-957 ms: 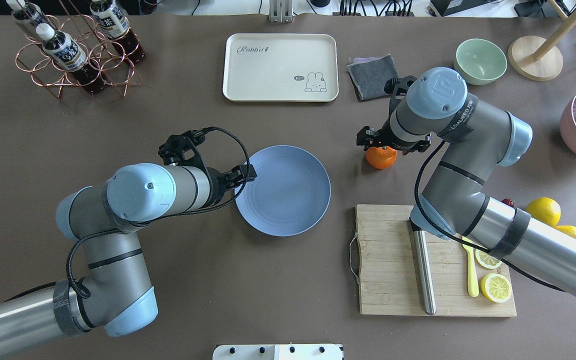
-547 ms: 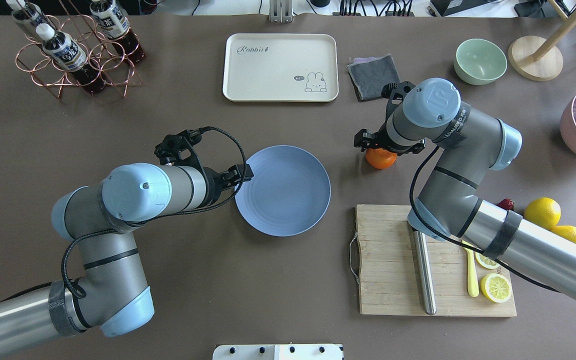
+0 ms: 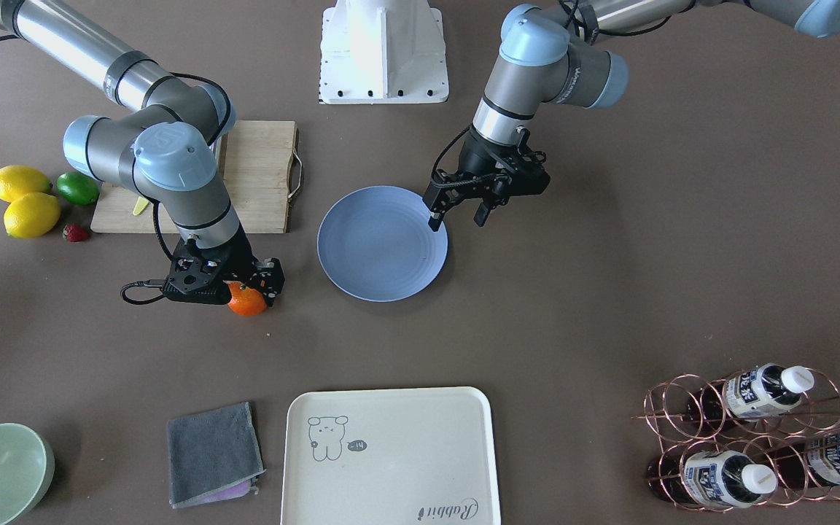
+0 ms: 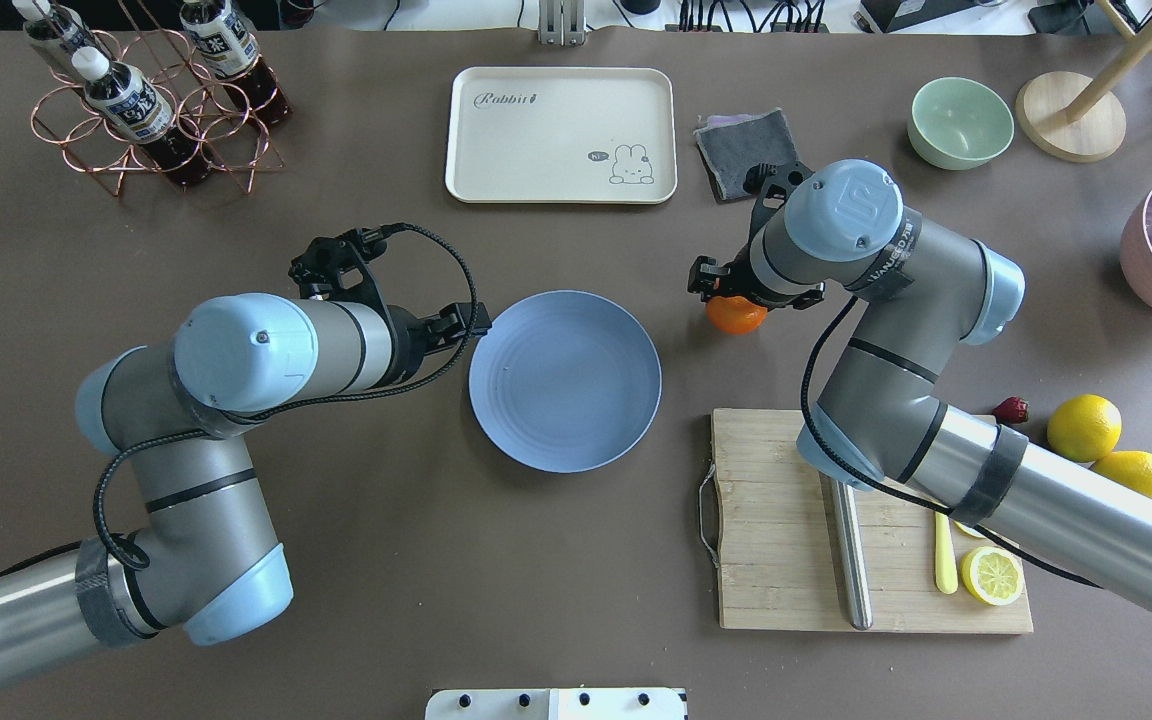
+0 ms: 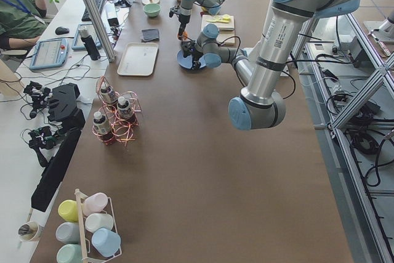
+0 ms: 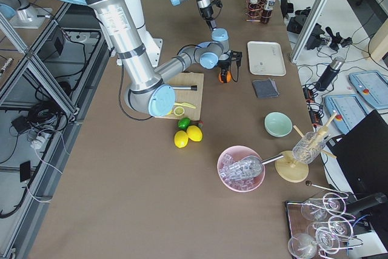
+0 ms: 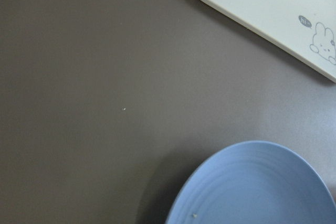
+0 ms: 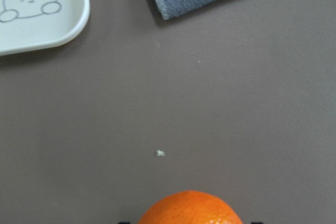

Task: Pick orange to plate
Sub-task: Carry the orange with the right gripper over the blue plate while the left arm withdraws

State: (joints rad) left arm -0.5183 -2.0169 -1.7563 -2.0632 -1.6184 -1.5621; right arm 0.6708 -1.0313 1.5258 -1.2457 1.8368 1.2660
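A robotics lab is indicated: the brown desk [image 5: 184, 170] is enclosed by aluminium framing [image 5: 361, 95], cables [image 6: 34, 115] are strewn over the tiled floor [image 6: 36, 198], and teach pendants [image 6: 368, 83] are laid on a second desk [image 5: 75, 16], where an operator [image 5: 18, 18] is seated.

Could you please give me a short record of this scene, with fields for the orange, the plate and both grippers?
right gripper: shut on the orange
left gripper: open, holding nothing, at the edge of the plate
orange: beside the plate on the side away from the left gripper, not on it
plate: light blue, nothing on it
task status: orange not yet on the plate
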